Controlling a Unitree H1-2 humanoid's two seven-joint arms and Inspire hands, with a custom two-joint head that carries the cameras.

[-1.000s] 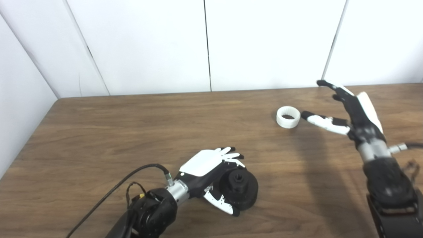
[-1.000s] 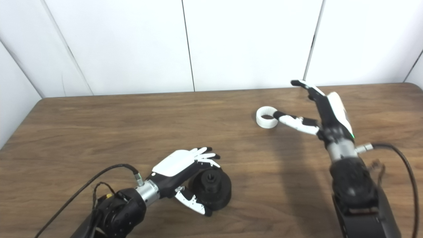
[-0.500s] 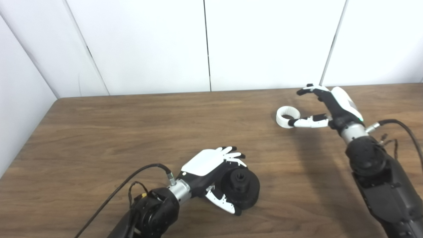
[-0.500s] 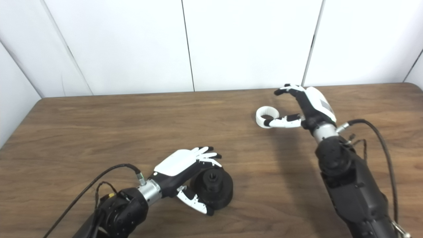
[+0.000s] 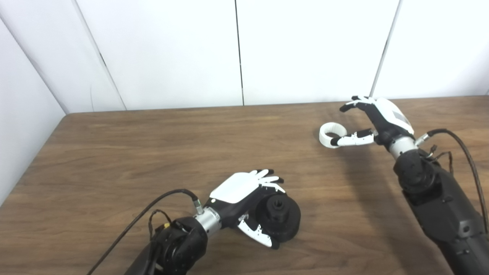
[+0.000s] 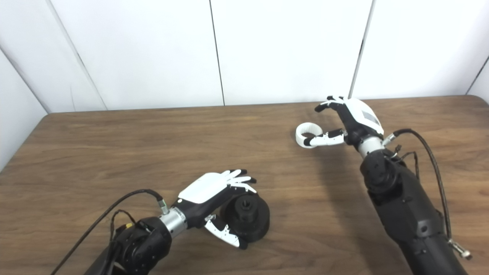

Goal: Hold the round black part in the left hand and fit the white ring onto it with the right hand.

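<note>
White ring (image 5: 332,134) flat, hole upward, beside loosely curled right hand (image 5: 376,120); left hand (image 5: 248,198) clasping black part (image 5: 277,217).

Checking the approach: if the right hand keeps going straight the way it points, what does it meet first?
Probably the white ring: the right hand points leftward at it, thumb tip already at its near rim. Contact is unclear.

Both arms are bulky black segments ending in silver metal wrist collars. Each hand, left hand (image 5: 244,191) and right hand (image 5: 376,120), has a glossy white back shell and white fingers with black tips. Black cables loop from each wrist.
</note>
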